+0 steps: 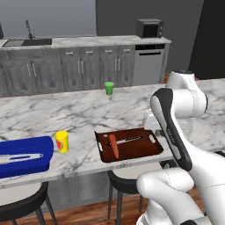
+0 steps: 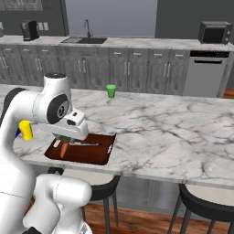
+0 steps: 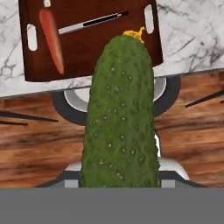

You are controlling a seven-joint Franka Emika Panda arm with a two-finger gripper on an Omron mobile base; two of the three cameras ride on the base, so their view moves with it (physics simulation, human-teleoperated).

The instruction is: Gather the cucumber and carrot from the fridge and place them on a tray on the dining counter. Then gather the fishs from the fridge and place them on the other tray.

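Left base view: a dark brown tray (image 1: 132,145) lay on the dining counter (image 1: 88,112) with the carrot (image 1: 114,146) and a slim dark utensil (image 1: 132,139) on it. The other tray (image 1: 24,157), blue, sat to its left, a silver utensil (image 1: 19,157) inside, a yellow cup (image 1: 62,141) beside it, a green cup (image 1: 109,87) further back. No legible writing was observed.

Right base view: the gripper (image 2: 66,138) hung over the brown tray's near-left end.

Hand view: the cucumber (image 3: 120,118) was clamped between the jaws, suspended above a stool and wooden floor just off the counter edge.
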